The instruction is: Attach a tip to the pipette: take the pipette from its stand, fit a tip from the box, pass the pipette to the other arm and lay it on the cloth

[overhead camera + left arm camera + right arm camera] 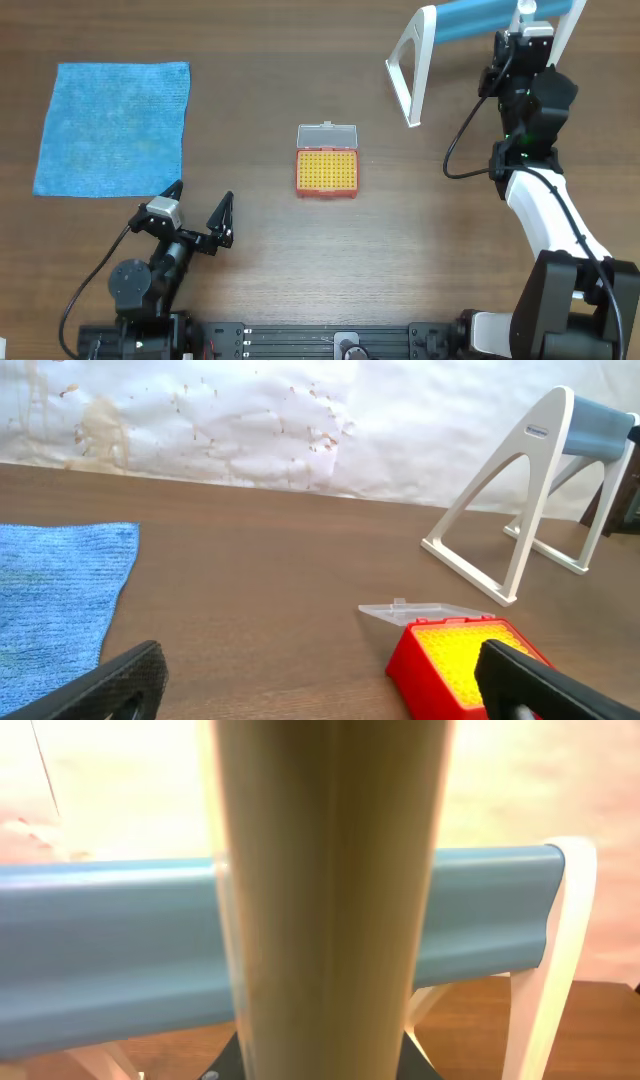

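Laboratory-style robot bench. The wood-grain tabletop [300,260] carries a pipette stand [470,22] with a blue bar, a red box of yellow pipette tips [327,172] ahead of the left hand [203,190], and a blue cloth [115,128]. A spattered white sheet [250,420] stands beyond.

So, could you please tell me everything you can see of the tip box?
The tip box is a red plastic tray holding a yellow rack of tips. Its clear lid is open and folded back on the far side. It sits level on the wooden table near the middle, between the blue cloth and the white stand; nothing else touches it.
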{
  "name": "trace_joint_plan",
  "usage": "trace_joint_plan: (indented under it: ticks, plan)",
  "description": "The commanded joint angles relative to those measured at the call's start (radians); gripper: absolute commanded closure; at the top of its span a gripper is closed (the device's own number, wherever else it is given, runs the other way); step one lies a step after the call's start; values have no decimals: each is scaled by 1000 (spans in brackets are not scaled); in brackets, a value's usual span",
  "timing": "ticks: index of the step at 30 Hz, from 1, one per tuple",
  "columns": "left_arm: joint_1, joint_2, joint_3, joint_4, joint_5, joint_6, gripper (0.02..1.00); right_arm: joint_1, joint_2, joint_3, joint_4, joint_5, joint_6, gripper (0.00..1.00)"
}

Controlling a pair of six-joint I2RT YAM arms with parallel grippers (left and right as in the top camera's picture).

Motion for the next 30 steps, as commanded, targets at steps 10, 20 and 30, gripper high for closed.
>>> trace_joint_plan:
  ticks: [10, 20, 30]
  plan:
    - [2, -3, -3, -4, 10, 2, 23, 353, -144, -16, -107, -492, 1, 928]
    - [2, -3, -3, -5, 11, 2, 23, 558, -149, -380, 476, -491, 1, 928]
    - [2, -3, -3, -4, 10, 2, 25, 611, -31, -383, 594, -423, 109, 930]
